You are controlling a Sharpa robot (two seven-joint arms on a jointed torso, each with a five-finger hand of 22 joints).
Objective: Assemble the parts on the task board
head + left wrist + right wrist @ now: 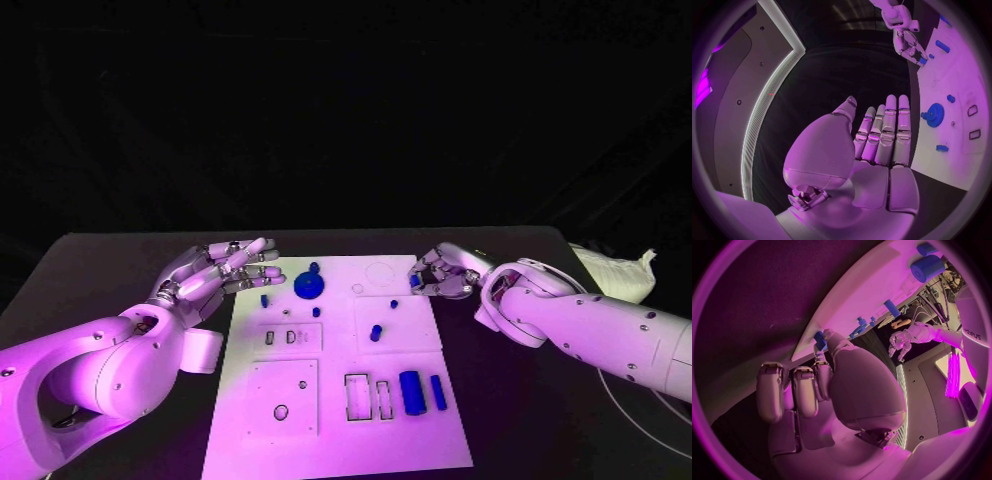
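A: Begin from the near side. What lies on the white board (339, 420)?

B: On the near half, at about five o'clock from the board's middle, two blue bars (421, 392) lie side by side. Their long axis runs from near to far. Just beside them, at their nine o'clock, are rectangular slots (368, 396), long in the same direction. A short blue peg (376, 332) stands near the middle of the board.

A: And farther away?

B: A blue gear (309, 285) sits on the far left part of the board, at eleven o'clock from the middle. The left hand (219, 272) is at the gear's nine o'clock, over the board's left edge. Its fingers (893, 125) are straight, close side by side, and hold nothing.

A: The right hand?

B: The right hand (444, 274) is at the far right edge of the board, with fingers curled. A small blue piece (820, 339) shows at the fingertips; I think it is pinched there, but the contact is not fully clear. Its long axis seems to stand roughly upright against the board edge.

A: So which hand is nearer to the work?

B: In my judgement the right hand. If it holds the piece, the next move depends on an empty hole, maybe the ring outline (379, 272) at its nine o'clock.
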